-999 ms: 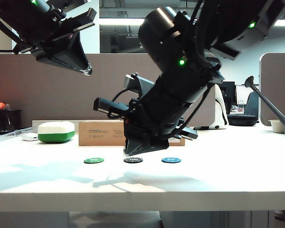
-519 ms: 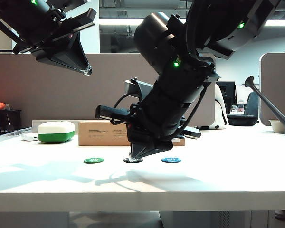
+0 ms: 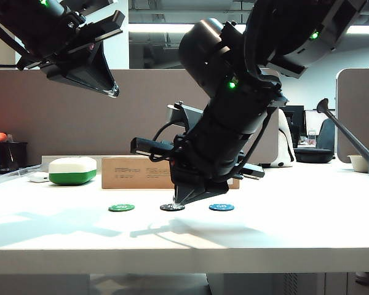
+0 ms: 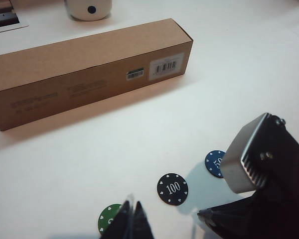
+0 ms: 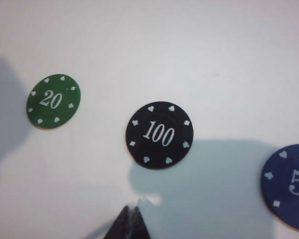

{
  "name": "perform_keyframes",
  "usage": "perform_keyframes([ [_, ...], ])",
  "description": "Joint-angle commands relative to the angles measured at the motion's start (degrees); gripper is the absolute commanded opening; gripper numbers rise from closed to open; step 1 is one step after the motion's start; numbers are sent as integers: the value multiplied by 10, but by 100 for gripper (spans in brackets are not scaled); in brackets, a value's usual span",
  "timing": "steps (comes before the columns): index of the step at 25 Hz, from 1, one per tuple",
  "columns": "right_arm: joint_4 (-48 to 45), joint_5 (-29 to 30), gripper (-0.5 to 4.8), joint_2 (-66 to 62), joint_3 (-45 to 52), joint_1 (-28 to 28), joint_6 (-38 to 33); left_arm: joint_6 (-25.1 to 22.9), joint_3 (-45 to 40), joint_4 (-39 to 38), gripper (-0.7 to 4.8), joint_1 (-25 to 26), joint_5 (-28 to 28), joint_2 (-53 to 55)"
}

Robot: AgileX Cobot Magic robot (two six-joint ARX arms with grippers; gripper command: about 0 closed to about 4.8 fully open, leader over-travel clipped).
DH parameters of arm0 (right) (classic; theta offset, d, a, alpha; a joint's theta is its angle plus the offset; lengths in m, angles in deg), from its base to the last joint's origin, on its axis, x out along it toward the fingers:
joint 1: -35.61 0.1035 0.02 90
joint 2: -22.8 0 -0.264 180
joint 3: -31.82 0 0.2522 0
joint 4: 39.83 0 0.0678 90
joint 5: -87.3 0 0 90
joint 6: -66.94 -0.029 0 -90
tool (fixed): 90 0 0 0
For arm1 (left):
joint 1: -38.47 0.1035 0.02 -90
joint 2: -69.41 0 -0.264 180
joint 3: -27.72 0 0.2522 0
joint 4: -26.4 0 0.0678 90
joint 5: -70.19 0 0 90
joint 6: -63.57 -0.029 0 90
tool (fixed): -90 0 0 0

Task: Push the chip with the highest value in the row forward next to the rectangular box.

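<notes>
Right gripper [image 3: 179, 201] low at the black chip [image 5: 159, 135], jaws closed to a point.
Bare tabletop [image 4: 114, 149] lies between the chip row and the rectangular box [image 4: 84, 69] behind; left gripper [image 3: 112, 91] hangs high, jaws together.

The rectangular box [image 4: 84, 69] lay lengthwise on the white table [image 4: 249, 64], its barcode label [image 4: 166, 66] and green sticker [image 4: 135, 73] facing the chips. The black chip [image 4: 172, 189] marked 100 sat well apart from the box, between the green chip [image 4: 107, 219] and the blue chip [image 4: 214, 162]. The left gripper [image 4: 132, 223] showed its fingertips closed together, while the right gripper [image 4: 205, 214] stood just beside the black chip.
</notes>
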Motion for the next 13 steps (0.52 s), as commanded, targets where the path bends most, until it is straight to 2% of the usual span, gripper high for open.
perform_keyframes([
  [1,-7,19,-6,-8,-5,-1,1,-2,1,5,-5,0,2,-2],
  [13,8,17,-6,-50,-58,0,1,-2,1,5,-5,0,2,-2],
])
